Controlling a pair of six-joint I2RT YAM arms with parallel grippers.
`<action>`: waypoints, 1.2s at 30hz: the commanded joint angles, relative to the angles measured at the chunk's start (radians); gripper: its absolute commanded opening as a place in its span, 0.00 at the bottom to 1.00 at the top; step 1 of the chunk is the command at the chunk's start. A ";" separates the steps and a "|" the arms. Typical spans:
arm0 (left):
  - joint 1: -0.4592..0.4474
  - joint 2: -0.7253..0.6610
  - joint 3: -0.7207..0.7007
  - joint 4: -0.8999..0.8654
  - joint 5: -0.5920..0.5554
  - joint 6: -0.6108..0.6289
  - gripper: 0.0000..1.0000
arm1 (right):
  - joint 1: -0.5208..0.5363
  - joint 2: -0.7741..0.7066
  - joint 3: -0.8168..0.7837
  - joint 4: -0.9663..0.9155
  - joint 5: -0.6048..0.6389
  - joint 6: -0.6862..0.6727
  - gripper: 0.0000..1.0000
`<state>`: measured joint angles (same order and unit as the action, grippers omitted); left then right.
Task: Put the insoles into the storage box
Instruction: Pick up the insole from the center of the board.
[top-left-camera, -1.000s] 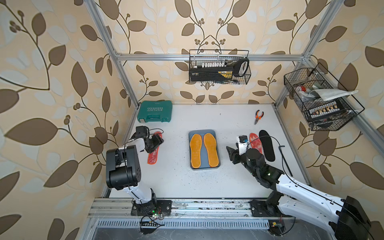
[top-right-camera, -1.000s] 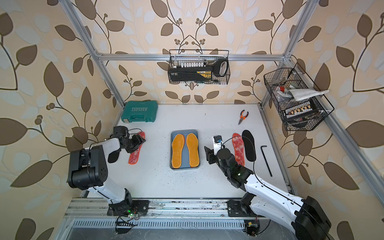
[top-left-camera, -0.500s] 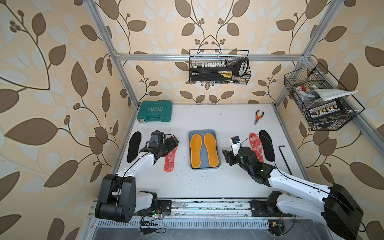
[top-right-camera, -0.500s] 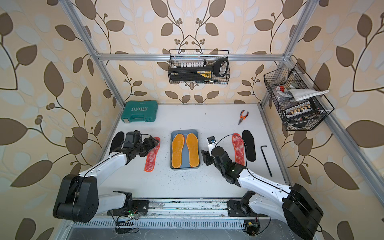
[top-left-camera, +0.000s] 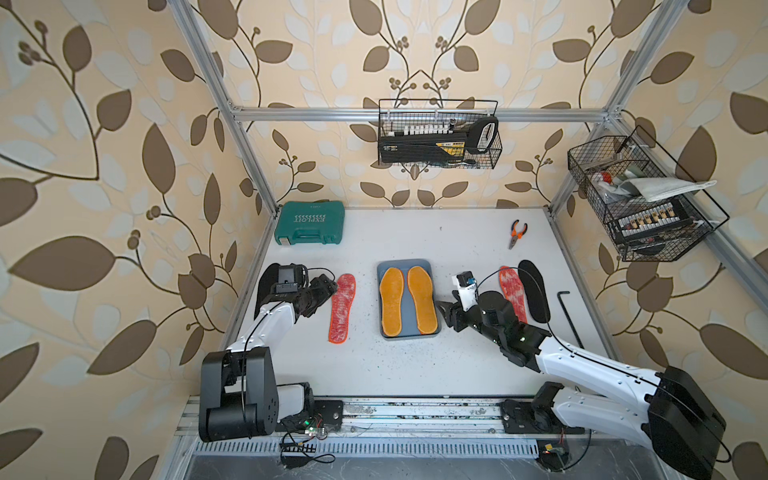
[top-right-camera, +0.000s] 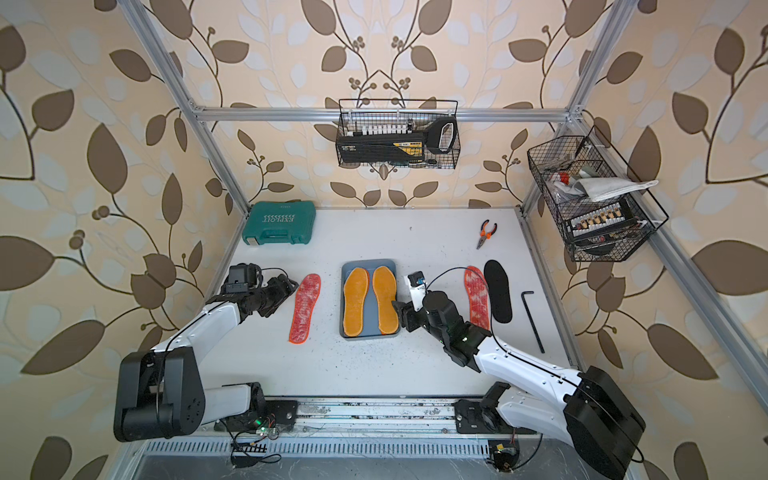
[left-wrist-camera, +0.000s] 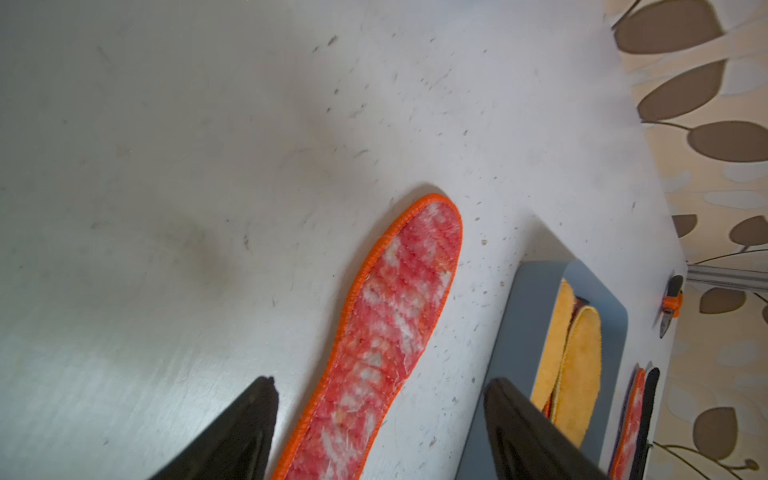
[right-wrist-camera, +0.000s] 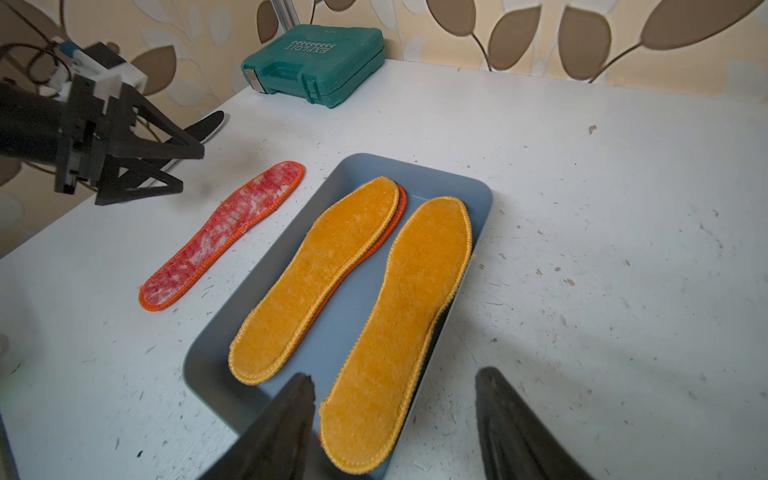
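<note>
The blue-grey storage box (top-left-camera: 409, 335) (right-wrist-camera: 353, 166) sits mid-table with two mustard-yellow insoles (top-left-camera: 392, 301) (top-left-camera: 422, 299) side by side in it. An orange edge peeks out under one yellow insole (right-wrist-camera: 402, 203). A red-white insole (top-left-camera: 343, 307) (left-wrist-camera: 395, 316) lies flat on the table left of the box. My left gripper (top-left-camera: 328, 286) (left-wrist-camera: 382, 381) hovers open just left of its far half. My right gripper (top-left-camera: 446, 311) (right-wrist-camera: 395, 375) is open at the box's right rim, over a yellow insole's heel. Right of it lie another red-white insole (top-left-camera: 513, 291) and a black insole (top-left-camera: 534, 295). A second black insole (top-left-camera: 266, 282) lies behind my left arm.
A green tool case (top-left-camera: 309, 222) stands at the back left. Orange-handled pliers (top-left-camera: 517, 233) lie at the back right and a black hex key (top-left-camera: 569, 316) by the right edge. Wire baskets (top-left-camera: 438, 137) (top-left-camera: 640, 208) hang on the back and right walls.
My left gripper and the red-white insole have moved right from the table's left edge toward the box; the insole now lies flat. My right gripper has moved left to the box's rim.
</note>
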<state>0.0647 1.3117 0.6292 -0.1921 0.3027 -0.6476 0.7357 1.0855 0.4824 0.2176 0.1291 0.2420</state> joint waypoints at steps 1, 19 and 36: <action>0.000 0.032 0.004 0.024 0.057 0.058 0.78 | 0.004 -0.007 -0.002 0.023 -0.023 -0.010 0.64; -0.079 0.222 0.071 -0.051 -0.056 0.117 0.24 | 0.042 0.233 0.276 -0.094 -0.233 0.152 0.65; 0.029 -0.055 -0.036 -0.012 0.025 0.097 0.00 | 0.179 0.768 0.758 -0.295 -0.454 0.307 0.60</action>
<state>0.0544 1.3411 0.6247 -0.2333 0.2504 -0.5484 0.9096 1.8221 1.1675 -0.0029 -0.2420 0.5217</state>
